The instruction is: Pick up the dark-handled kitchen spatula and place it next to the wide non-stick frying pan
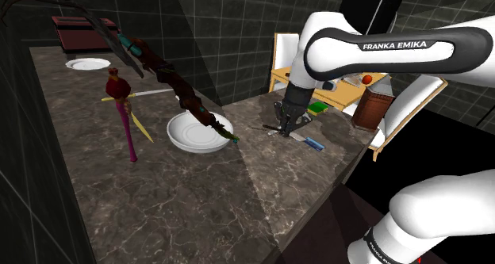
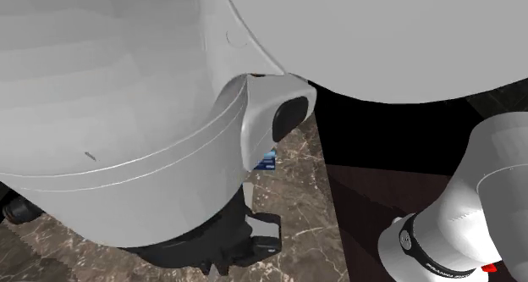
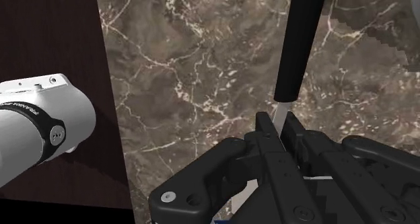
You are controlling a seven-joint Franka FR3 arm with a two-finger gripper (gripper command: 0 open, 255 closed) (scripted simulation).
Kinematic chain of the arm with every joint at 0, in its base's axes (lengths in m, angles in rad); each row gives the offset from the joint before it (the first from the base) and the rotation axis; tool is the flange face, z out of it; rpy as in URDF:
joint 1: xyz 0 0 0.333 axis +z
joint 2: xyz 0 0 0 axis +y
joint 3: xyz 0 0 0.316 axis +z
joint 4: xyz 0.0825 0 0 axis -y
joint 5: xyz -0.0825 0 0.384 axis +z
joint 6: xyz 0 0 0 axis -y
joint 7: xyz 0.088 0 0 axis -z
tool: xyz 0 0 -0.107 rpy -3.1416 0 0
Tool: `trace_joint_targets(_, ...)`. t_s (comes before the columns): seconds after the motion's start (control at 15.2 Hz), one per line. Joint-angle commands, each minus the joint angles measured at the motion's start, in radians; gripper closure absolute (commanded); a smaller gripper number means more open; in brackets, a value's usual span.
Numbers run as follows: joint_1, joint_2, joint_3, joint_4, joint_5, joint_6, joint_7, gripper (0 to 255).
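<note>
I am at the grasp step. My gripper is down at the table, with its two fingers drawn close together on the thin pale neck of the spatula, just where the dark handle ends. They look to be clasping it, and I can make out no gap on either side. The spatula lies flat on the brown marbled top with its handle pointing away from my hand, not yet lifted as far as I can judge.

The spatula sits near the wide white round pan, which I take for the frying pan. It is off toward the shoulder view's right of the pan and apart from its rim. A long dark crooked thing leans over that pan's edge.

Next, I judge, comes a straight lift, a short carry toward the pan, and a set-down on bare table just beside its rim. Held by the thin neck, the long handle may droop or swing, so I would rise slowly and stay clear of the crooked thing.
</note>
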Motion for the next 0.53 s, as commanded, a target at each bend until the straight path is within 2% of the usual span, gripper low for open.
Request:
trace_joint_targets(0.0,0.01,0.031,0.046,0.036,0.009,0.005,0.057,255)
trace_joint_targets(0.46,0.012,0.196,0.215,0.194,-0.02,0.043,0.257,255)
